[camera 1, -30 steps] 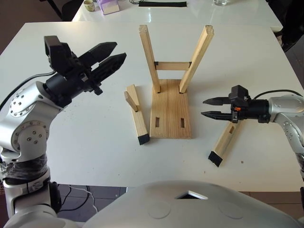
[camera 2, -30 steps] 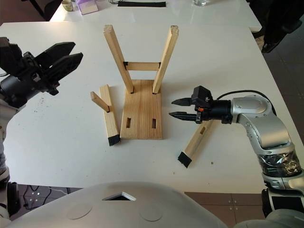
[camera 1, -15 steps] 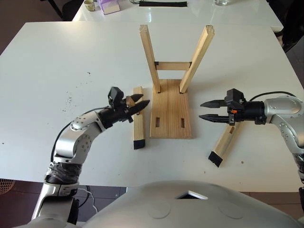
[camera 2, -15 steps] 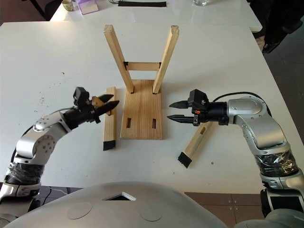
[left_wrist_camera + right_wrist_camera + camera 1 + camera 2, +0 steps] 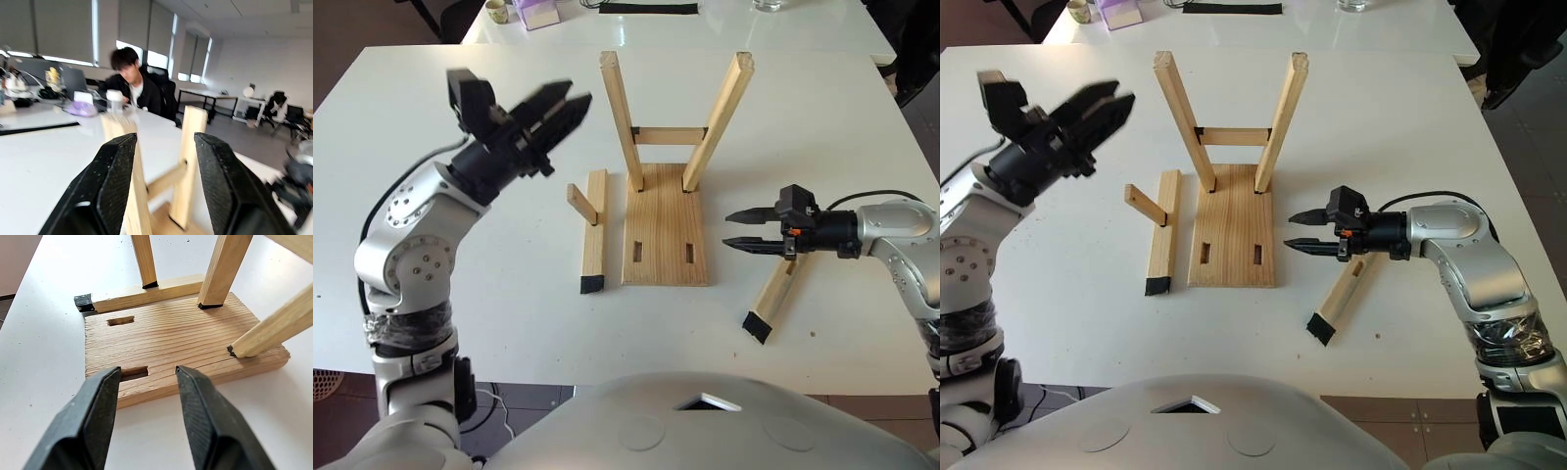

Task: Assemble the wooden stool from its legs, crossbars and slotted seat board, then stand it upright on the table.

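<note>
Right end effector (image 5: 1289, 231) agape, seemingly just beside seat board (image 5: 1232, 225).

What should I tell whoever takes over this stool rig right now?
Left tool open, raised left of the standing legs.
Right tool open, low, right of the board, pointing at it.
Board lies flat; two legs and a crossbar stand in its far slots; near slots empty.
Left loose leg lies left of the board; right loose leg right of it, partly under the right tool.
Left: fit both, stand the stool upright.
</note>
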Robot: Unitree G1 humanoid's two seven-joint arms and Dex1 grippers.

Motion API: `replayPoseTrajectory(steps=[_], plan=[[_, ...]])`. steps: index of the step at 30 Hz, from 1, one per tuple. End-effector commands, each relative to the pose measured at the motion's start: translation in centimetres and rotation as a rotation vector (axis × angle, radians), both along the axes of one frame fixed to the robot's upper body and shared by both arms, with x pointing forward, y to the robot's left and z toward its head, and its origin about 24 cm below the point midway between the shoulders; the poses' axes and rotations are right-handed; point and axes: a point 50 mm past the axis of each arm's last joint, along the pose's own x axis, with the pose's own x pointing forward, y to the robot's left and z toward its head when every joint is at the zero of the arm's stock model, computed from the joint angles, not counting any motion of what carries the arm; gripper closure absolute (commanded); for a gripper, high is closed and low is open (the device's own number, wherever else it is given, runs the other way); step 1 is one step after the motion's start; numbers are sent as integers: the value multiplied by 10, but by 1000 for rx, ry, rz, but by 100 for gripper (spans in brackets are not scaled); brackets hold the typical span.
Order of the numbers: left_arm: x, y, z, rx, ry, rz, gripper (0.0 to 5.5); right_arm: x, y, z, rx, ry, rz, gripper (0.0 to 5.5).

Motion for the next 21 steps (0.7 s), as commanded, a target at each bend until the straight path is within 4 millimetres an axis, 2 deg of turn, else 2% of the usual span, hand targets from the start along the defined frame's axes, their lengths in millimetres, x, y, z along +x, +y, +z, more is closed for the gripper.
replayPoseTrajectory(steps=[1, 5, 9, 12, 14, 16, 18, 21], plan=[[9, -1, 19, -70, -30, 45, 332, 0, 3, 2, 5, -14, 9, 343], [13, -9, 23, -80, -29, 51, 332, 1, 5, 2, 9, -16, 14, 343], [16, -15, 10, -86, 24, 45, 332, 0, 7, 1, 14, -13, 17, 343], [19, -26, -37, -6, 155, 51, 332, -2, 8, -3, 14, -8, 12, 343], [16, -25, -76, 69, 246, 73, 332, -2, 10, -5, 13, -6, 15, 343], [12, -23, -98, 91, 293, 74, 332, -2, 11, -5, 11, -5, 21, 343], [12, -25, -100, 84, 280, 70, 332, -1, 10, -5, 9, -6, 20, 343], [19, -27, -80, 55, 202, 69, 332, 0, 9, -4, 7, -8, 15, 343]])
